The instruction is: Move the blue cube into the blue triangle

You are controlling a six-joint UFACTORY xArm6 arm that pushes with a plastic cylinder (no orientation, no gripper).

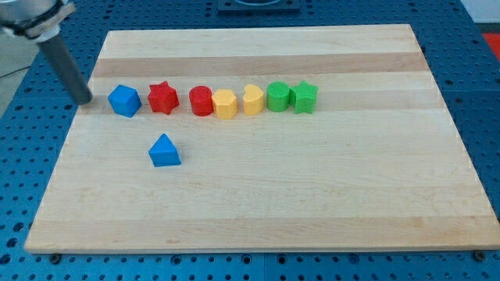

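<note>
1. The arm carries no claw, only a dark rod; my tip (84,100) rests near the wooden board's (258,203) left edge.
2. The blue cube (124,101) sits just to the tip's right, apart from it.
3. The blue triangle (164,151) lies below and right of the tip, apart from the cube.
4. Farther right runs a row: red star (163,98), red cylinder (201,101), yellow block (225,104), yellow heart (252,100), green cylinder (278,97), green star (305,97).
</note>
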